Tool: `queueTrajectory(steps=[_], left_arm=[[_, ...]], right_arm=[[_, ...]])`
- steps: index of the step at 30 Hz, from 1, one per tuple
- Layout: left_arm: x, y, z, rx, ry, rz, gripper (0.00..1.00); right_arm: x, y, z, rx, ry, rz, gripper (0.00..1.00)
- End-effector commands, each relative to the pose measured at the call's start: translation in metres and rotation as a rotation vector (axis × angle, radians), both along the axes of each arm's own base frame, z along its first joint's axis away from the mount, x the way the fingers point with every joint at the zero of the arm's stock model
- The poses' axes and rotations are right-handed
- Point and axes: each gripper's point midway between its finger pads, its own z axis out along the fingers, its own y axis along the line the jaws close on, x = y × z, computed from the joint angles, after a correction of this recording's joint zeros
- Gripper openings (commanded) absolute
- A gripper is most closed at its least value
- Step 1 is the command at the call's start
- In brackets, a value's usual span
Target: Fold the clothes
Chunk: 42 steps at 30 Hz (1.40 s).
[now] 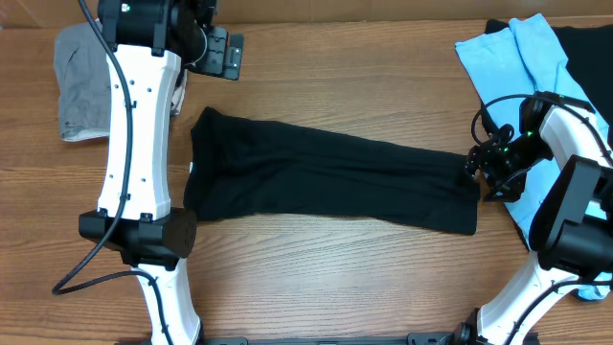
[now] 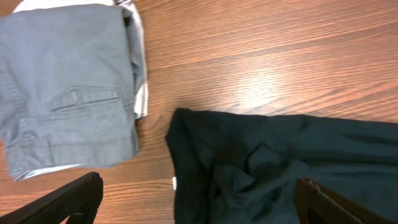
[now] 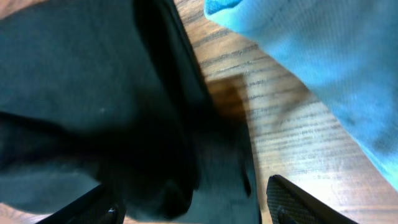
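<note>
A long black garment (image 1: 326, 177) lies stretched across the middle of the table, and its left end shows in the left wrist view (image 2: 261, 168). My left gripper (image 1: 222, 53) is open and empty. It hovers above the table, near the garment's left end (image 2: 199, 190). My right gripper (image 1: 477, 169) is open and low at the garment's right end. In the right wrist view, black cloth (image 3: 124, 106) lies between its spread fingers (image 3: 193, 202).
Folded grey trousers (image 1: 81, 81) lie at the far left, also in the left wrist view (image 2: 68, 87). A light blue garment (image 1: 522, 57) and another black one (image 1: 584, 48) are piled at the far right. The blue one shows in the right wrist view (image 3: 323, 68).
</note>
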Motion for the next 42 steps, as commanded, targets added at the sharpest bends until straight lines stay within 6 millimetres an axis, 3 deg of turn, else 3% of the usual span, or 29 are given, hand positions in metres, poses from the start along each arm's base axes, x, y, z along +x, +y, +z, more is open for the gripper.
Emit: queueTrajectory(steps=[1, 4, 6, 8, 9, 10, 16, 19, 25, 30, 35, 42], left_arm=[[0.003, 0.015, 0.008, 0.031, -0.031, 0.035, 1.00], [0.005, 0.014, 0.009, 0.029, -0.041, 0.035, 1.00], [0.006, 0.014, 0.010, 0.028, -0.045, 0.035, 1.00], [0.006, 0.014, 0.010, 0.028, -0.048, 0.035, 1.00], [0.006, 0.014, 0.010, 0.027, -0.049, 0.036, 1.00], [0.007, 0.014, 0.010, 0.027, -0.050, 0.036, 1.00], [0.008, 0.014, 0.011, 0.016, -0.056, 0.056, 1.00], [0.011, 0.019, 0.012, -0.004, -0.068, 0.094, 1.00], [0.016, 0.024, 0.015, -0.047, -0.087, 0.106, 1.00], [0.019, 0.025, 0.016, -0.048, -0.098, 0.107, 1.00], [0.022, 0.024, 0.016, -0.049, -0.107, 0.106, 1.00], [0.027, 0.019, 0.001, -0.067, -0.073, 0.094, 1.00]], right_arm=[[-0.005, 0.003, -0.006, -0.009, -0.027, 0.011, 0.74], [-0.013, 0.007, -0.020, -0.001, -0.018, 0.005, 0.73], [-0.018, 0.010, -0.027, 0.010, -0.015, 0.001, 0.64], [-0.021, 0.015, -0.031, 0.033, -0.015, -0.005, 0.40], [-0.021, 0.017, -0.031, 0.043, -0.016, -0.008, 0.18], [-0.022, 0.020, -0.031, 0.056, -0.016, -0.011, 0.05], [-0.016, 0.019, -0.029, 0.062, -0.028, -0.048, 0.04], [-0.003, 0.015, -0.013, 0.083, -0.057, -0.074, 0.04], [0.029, 0.003, 0.063, 0.062, -0.155, -0.058, 0.04], [0.033, 0.009, 0.108, 0.060, -0.163, -0.022, 0.04], [0.035, 0.036, 0.124, 0.051, -0.167, 0.071, 0.04], [0.050, 0.118, 0.122, 0.049, -0.214, 0.227, 0.04]])
